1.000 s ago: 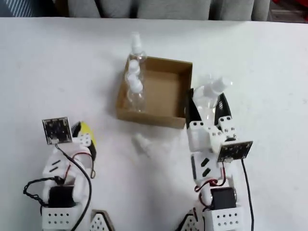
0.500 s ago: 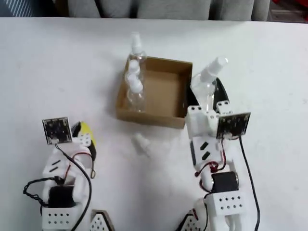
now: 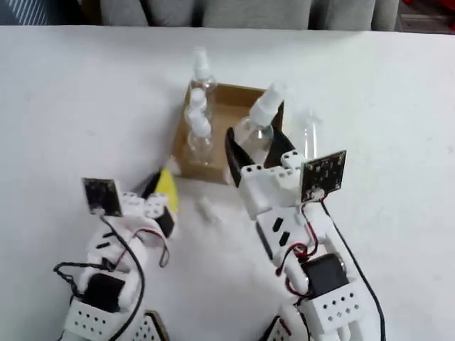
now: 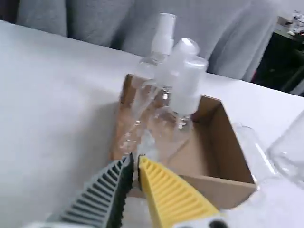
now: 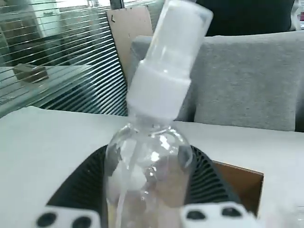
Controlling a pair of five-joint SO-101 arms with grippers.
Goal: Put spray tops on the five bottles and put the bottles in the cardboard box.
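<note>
My right gripper is shut on a clear bottle with a white spray top, held tilted over the open cardboard box. The dark fingers flank the bottle. Two capped bottles lean inside the box along its left wall, and a third stands at the far left corner; I cannot tell whether inside or behind. A loose white spray top lies on the table in front of the box. My left gripper is shut and empty near the box's front left corner, pointing at the box.
A clear bottle without a top lies on its side on the white table just right of the box. Grey chair backs line the far edge. Open table lies to the far left and far right.
The right arm swung left, carrying the capped bottle from beside the box's right wall to over the box. The left arm moved forward and right toward the box's front left corner.
</note>
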